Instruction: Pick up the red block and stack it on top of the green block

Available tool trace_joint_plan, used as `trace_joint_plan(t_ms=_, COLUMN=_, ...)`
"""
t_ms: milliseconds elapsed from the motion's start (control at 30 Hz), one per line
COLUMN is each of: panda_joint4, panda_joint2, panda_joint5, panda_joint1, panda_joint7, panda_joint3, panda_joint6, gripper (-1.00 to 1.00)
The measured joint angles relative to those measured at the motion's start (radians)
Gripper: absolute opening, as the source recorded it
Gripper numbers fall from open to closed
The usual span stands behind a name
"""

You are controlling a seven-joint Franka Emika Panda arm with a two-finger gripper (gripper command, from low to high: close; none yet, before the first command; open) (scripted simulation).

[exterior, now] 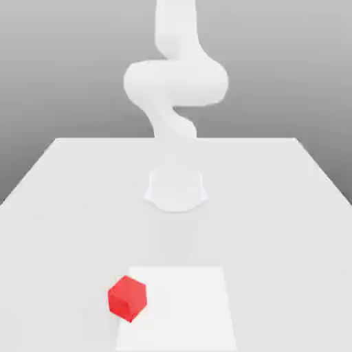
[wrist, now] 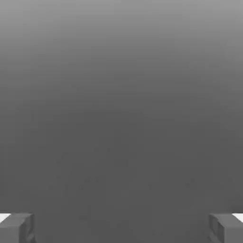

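The red block (exterior: 128,298) is a small bright cube resting on the white table (exterior: 69,206), near the front edge and toward the exterior view's left. It touches the left side of a lighter square patch (exterior: 180,309). The green block is out of view. In the hand view my gripper (wrist: 121,228) is open: its two grey fingertips (wrist: 17,228) stand far apart with nothing between them, and plain grey background lies beyond. The white arm (exterior: 175,82) rises from its round base (exterior: 176,189) and bends up past the top of the exterior view.
The round base sits mid-table, behind the red block. The table's far edge runs behind the base, and its side edges slant outward toward the front. A grey backdrop lies beyond the table.
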Motion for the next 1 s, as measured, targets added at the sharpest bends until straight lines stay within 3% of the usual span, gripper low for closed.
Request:
trace_joint_plan(t_ms=700, panda_joint4=-0.31, panda_joint2=0.767, panda_joint5=0.001, panda_joint1=-0.171, panda_joint7=0.292, panda_joint3=-0.018, panda_joint6=0.389, gripper=0.0)
trace_joint_plan(t_ms=900, panda_joint4=-0.295, panda_joint2=0.984, panda_joint5=0.016, panda_joint1=-0.174, panda_joint7=0.294, panda_joint3=-0.014, panda_joint6=0.562, gripper=0.0)
trace_joint_plan(t_ms=933, panda_joint4=-0.292, panda_joint2=1.005, panda_joint5=0.016, panda_joint1=-0.174, panda_joint7=0.294, panda_joint3=-0.014, panda_joint6=0.58, gripper=-1.0)
trace_joint_plan(t_ms=1000, panda_joint4=-0.292, panda_joint2=1.005, panda_joint5=0.016, panda_joint1=-0.174, panda_joint7=0.294, panda_joint3=-0.014, panda_joint6=0.58, gripper=-1.0)
